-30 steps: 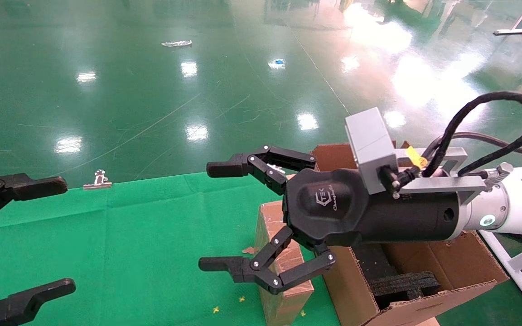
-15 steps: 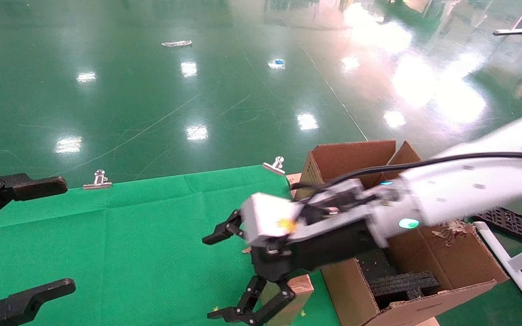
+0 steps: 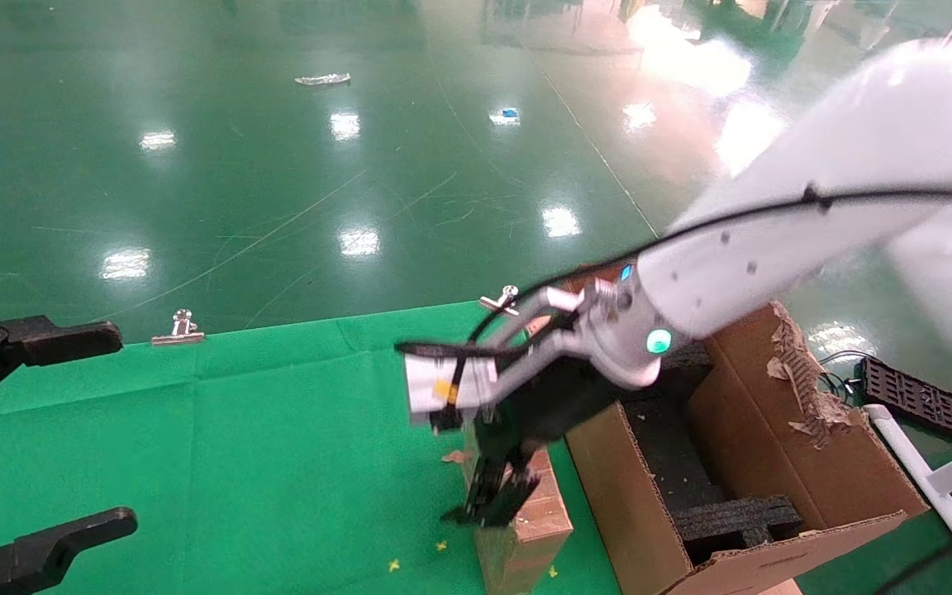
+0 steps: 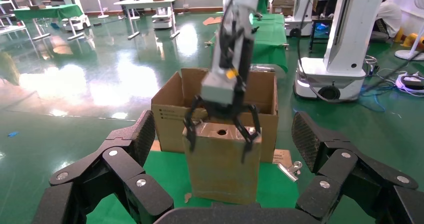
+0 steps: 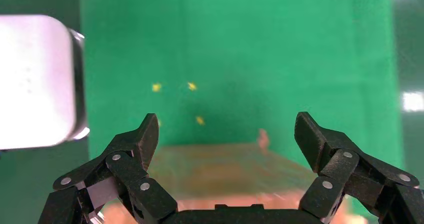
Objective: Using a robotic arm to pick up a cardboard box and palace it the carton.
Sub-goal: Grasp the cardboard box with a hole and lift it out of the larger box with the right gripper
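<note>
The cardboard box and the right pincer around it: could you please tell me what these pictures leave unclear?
- Head view: the robotic arm is motion-blurred; it hides the carton's far side.
- Head view: the right pincer covers the cardboard box top; contact unclear.
- Right wrist view: the box is blurred.
- Left wrist view: the right pincer is blurred.

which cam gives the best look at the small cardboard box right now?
Left wrist view: the cardboard box stands upright, its broad face and holed top edge plain, the right gripper open astride the top. Head view shows only the box partly behind the arm. Right wrist view shows just its blurred top.
</note>
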Robot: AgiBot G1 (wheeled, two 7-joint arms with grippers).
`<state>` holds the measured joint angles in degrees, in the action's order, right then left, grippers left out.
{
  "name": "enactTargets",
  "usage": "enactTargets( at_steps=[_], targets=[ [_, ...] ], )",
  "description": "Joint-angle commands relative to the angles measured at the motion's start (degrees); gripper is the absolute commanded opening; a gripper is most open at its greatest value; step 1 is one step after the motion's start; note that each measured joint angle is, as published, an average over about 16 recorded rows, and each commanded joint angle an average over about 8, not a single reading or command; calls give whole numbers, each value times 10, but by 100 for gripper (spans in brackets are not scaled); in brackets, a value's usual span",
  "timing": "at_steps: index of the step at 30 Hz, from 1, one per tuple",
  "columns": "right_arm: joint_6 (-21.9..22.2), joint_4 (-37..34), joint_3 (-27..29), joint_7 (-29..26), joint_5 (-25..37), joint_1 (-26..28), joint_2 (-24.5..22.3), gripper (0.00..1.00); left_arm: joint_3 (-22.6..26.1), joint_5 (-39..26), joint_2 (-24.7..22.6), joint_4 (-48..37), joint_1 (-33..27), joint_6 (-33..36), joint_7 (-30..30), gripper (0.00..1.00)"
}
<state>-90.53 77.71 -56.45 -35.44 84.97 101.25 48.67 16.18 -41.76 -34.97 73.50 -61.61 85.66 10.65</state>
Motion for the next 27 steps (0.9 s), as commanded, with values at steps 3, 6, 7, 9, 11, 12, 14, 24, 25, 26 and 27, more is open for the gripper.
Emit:
enactTargets(
  at_steps=[3, 6, 7, 9, 11, 12, 14, 24, 25, 26, 27],
  targets=[
    [-3, -1, -56, -26, -7, 68, 2, 100, 0, 0, 0, 0, 0, 0, 0, 100],
    [-4, -2, -105, -41, -14, 111, 1, 100, 0, 0, 0, 0, 0, 0, 0, 100],
    [-4, -2, -123, -45, -14, 125, 2, 100, 0, 0, 0, 0, 0, 0, 0, 100],
    [-4, -2, -160, -55, -13, 148, 6, 100, 0, 0, 0, 0, 0, 0, 0, 100],
    [-3, -2, -197, -64, -10, 169, 13, 100, 1, 0, 0, 0, 0, 0, 0, 100],
    [-2, -2, -215, -69, -8, 177, 17, 100, 1, 0, 0, 0, 0, 0, 0, 100],
    [-1, -2, -250, -81, -5, 194, 26, 100, 1, 0, 0, 0, 0, 0, 0, 100],
    [17, 1, -360, -152, 17, 252, 68, 100, 1, 1, 0, 0, 0, 0, -1, 100],
    [20, 1, -364, -159, 17, 254, 70, 100, 1, 1, 0, 0, 0, 0, -1, 100],
    [22, 1, -368, -168, 15, 255, 70, 100, 1, 1, 0, 0, 0, 0, -1, 100],
    [24, 0, -370, -179, 11, 256, 69, 100, 1, 1, 0, 0, 0, -1, -1, 100]
  ],
)
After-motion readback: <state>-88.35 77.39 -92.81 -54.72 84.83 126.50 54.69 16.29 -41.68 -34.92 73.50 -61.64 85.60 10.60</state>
